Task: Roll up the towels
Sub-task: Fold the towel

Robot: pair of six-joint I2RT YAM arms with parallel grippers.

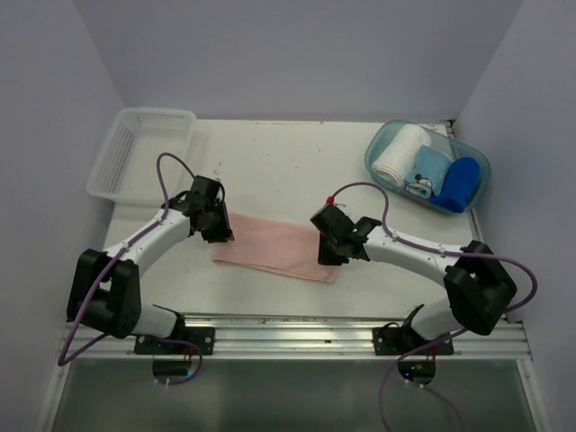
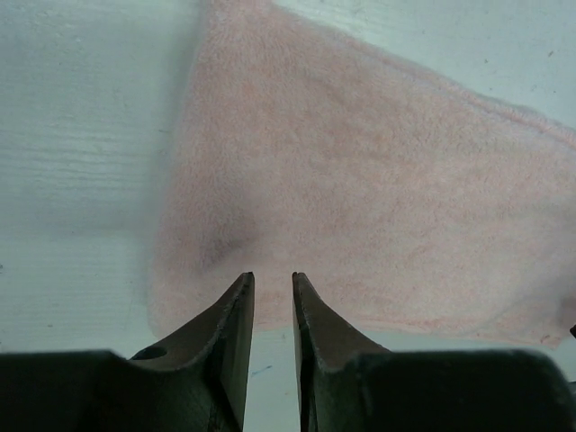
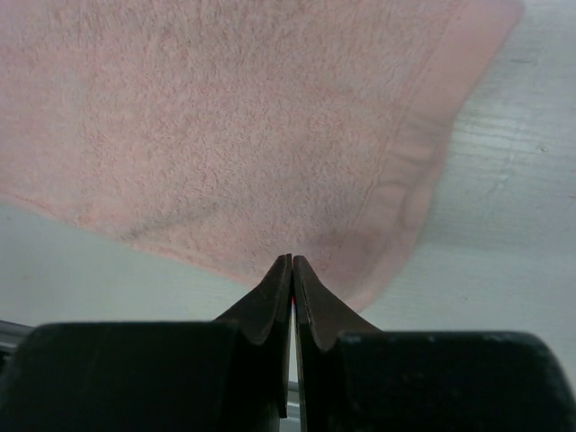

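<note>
A pale pink towel lies flat and unrolled on the white table between my two arms. My left gripper hovers at its left end. In the left wrist view the left gripper is open by a narrow gap over the pink towel's near left corner, with nothing between the fingers. My right gripper is at the towel's right end. In the right wrist view the right gripper is shut, tips at the pink towel's near edge beside a slightly curled corner. A royal blue towel sits rolled in the bin.
A clear blue-tinted bin at the back right also holds a white rolled towel and a light blue cartoon cloth. A white mesh basket stands at the back left. A metal rail runs along the near edge.
</note>
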